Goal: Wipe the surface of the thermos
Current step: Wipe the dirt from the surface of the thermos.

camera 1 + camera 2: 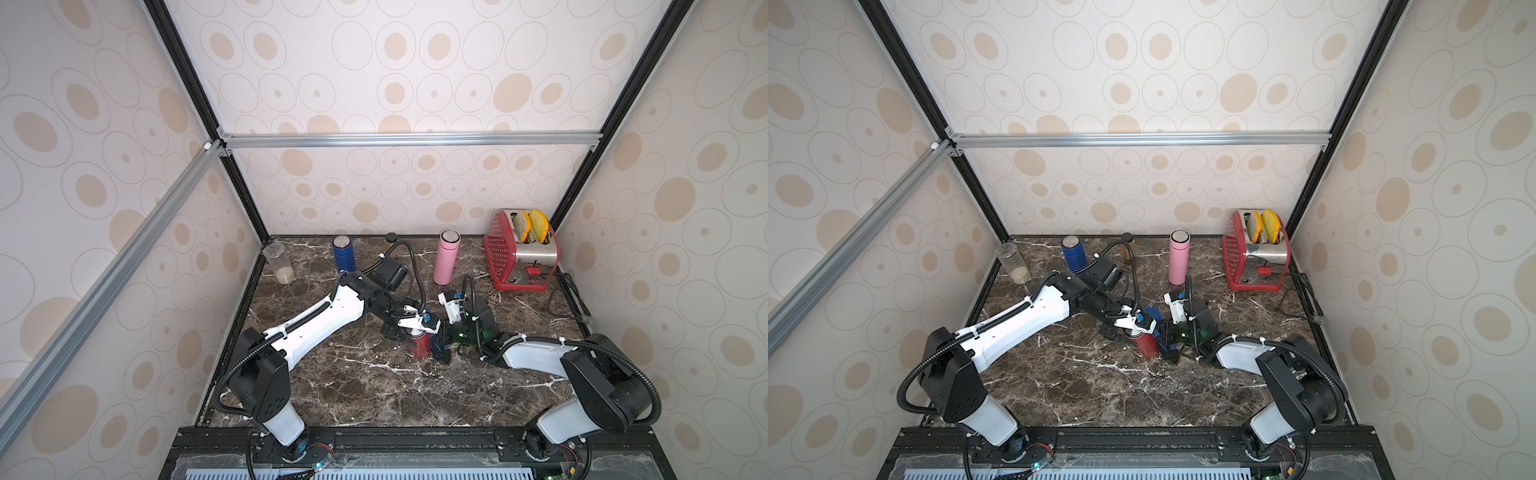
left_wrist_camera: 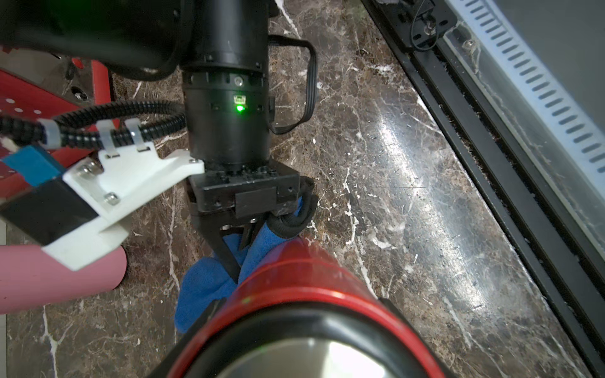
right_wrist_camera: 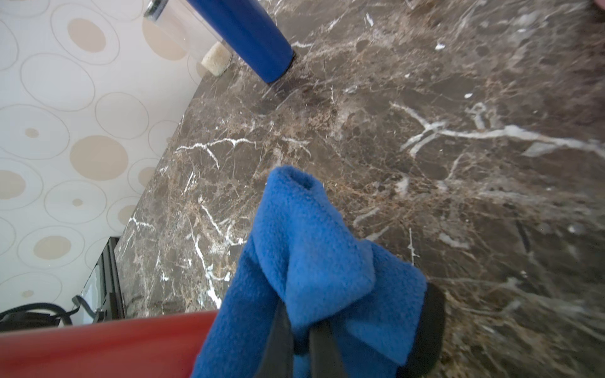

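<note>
We see the red thermos [image 1: 421,348] standing upright near the middle of the table [image 1: 353,386], glossy, with a black rim and a steel lid. The left fingers [image 2: 211,312] seem clamped on its upper body. The right fingers [image 2: 224,252] pinch a blue cloth [image 3: 314,248] that touches its side.

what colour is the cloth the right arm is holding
Blue, a fleecy cloth. It shows best in the right wrist view.

Dark marble tabletop [image 1: 374,386], beige circle-patterned walls [image 1: 415,62], aluminium rail [image 1: 415,139] across back
</note>
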Tool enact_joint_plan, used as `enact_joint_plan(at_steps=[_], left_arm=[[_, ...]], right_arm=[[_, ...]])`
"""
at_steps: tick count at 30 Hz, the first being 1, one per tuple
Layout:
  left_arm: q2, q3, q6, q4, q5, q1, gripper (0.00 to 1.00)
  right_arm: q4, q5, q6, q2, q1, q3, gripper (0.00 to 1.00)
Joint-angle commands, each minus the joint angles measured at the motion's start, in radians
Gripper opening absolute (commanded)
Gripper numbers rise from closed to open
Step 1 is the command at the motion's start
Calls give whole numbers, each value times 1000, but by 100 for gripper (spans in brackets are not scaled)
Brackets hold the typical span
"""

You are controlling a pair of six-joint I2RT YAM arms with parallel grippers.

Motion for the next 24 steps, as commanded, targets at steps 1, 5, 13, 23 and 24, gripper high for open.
enact_joint_plan(at_steps=[1, 5, 13, 23, 24], left_arm=[[-2, -11, 52, 51, 60, -8, 0], [-2, -13, 72, 38, 37, -12, 0], [8, 11, 99, 8, 46, -23, 0], [-12, 15, 97, 0, 44, -27, 0], [-13, 15, 95, -1, 44, -27, 0]], right_arm=[[-72, -141, -50, -19, -19, 57, 0], [-264, -247, -106, -124, -19, 167, 0], [-324, -314, -70, -183, -19, 239, 0], [-105, -285, -65, 153, -18, 155, 0], [-105, -278, -77, 186, -20, 156, 0]])
